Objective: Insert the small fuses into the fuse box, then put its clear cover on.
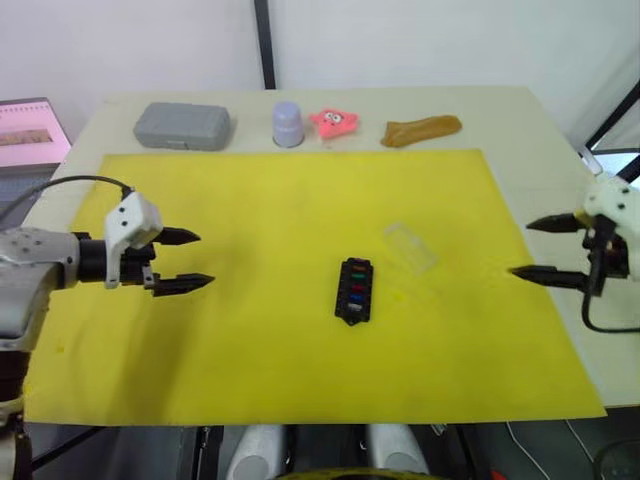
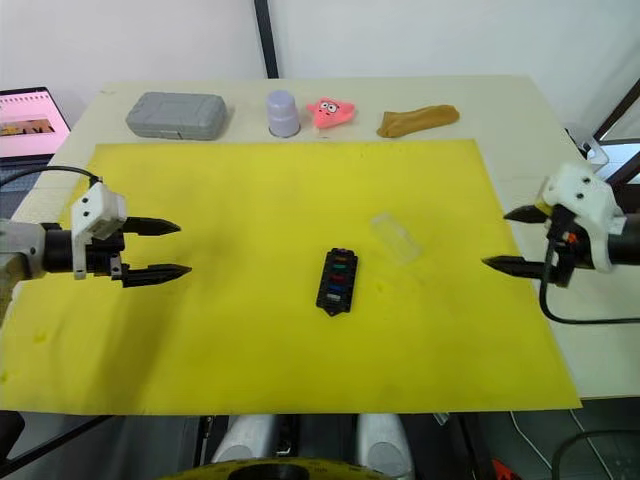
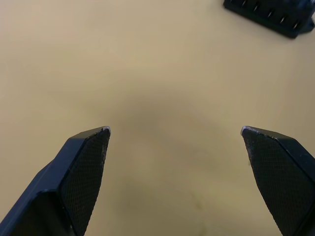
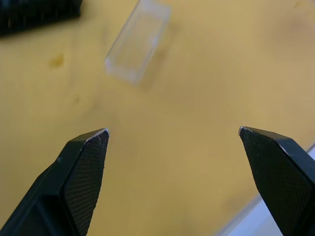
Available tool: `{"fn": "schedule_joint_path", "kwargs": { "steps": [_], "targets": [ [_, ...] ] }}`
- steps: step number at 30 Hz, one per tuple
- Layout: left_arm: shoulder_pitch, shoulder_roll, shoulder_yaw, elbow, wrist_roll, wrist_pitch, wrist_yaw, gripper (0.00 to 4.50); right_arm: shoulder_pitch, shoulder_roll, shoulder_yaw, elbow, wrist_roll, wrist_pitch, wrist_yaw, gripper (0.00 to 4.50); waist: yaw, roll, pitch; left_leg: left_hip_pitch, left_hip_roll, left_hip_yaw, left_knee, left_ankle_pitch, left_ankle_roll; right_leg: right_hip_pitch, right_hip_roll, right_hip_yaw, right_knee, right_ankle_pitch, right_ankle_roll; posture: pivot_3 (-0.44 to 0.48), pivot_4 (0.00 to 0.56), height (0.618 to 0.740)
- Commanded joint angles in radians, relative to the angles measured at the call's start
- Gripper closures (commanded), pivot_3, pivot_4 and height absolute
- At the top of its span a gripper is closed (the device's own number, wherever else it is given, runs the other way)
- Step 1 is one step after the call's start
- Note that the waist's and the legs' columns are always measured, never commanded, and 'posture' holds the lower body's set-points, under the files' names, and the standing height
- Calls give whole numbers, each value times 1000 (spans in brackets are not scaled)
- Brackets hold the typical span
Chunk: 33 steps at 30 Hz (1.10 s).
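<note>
1. We find the fuse box (image 1: 354,291) near the middle of the yellow mat (image 1: 250,340), long axis running roughly away from us. Coloured fuses (image 2: 337,275) sit in its slots, so we judge the inserting done or nearly so; we cannot count them.
2. The clear cover (image 1: 410,247) lies flat on the mat, just beside the box on its far right, apart from it. Its long axis runs diagonally, skewed relative to the box.
3. Right gripper (image 2: 511,240) hovers at the mat's right edge, fingers spread wide and empty, pointing inward. In its wrist view the cover (image 4: 138,47) lies ahead of the fingertips (image 4: 86,162).
4. Left gripper (image 1: 187,260) hovers over the mat's left part, fingers likewise spread and empty, well apart from both box and cover.
5. We judge the right arm better placed for the cover. The cover lies toward its side, with the box between the cover and the left gripper.
</note>
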Motion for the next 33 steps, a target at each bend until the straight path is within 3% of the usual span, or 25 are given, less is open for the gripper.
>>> {"fn": "schedule_joint_path", "kwargs": {
  "steps": [1, 9, 20, 32, 33],
  "targets": [
    [-25, -48, -29, -92, -35, 15, 41, 0, -127, 63, 89, -117, 83, 225, -117, 28, 0, -1, 0, 0, 1, 0, 0, 1, -2, 0, 0, 0, 0, 0, 0, 0, 150, 740],
    [-99, -159, -135, -177, -38, 35, 102, 0, -407, 303, 328, -128, 53, 610, -419, 28, 4, -1, 0, -2, 0, -1, 0, 3, -6, -2, -1, 1, 0, 0, 0, 0, 150, 740],
    [-74, -190, -217, -169, 31, -32, 124, 0, -430, 434, 426, -67, -7, 627, -572, 28, 2, -1, 0, -2, -1, 0, 0, 3, -6, -2, 0, 1, 0, 0, 0, 0, 150, 740],
    [-39, -179, -208, -252, 0, 20, 150, 0, -448, 541, 463, 49, -53, 627, -642, 28, -1, -1, 0, -2, -1, 0, 0, 3, -6, -3, 0, 1, 1, 0, 0, 0, 150, 740],
    [-31, -178, -205, -262, -2, 26, 156, 0, -449, 543, 467, 54, -56, 624, -643, 276, -1, -1, 0, -2, -1, 0, 0, 3, -6, -3, 0, 1, 1, 0, 0, 0, 150, 740]
  ]
}}
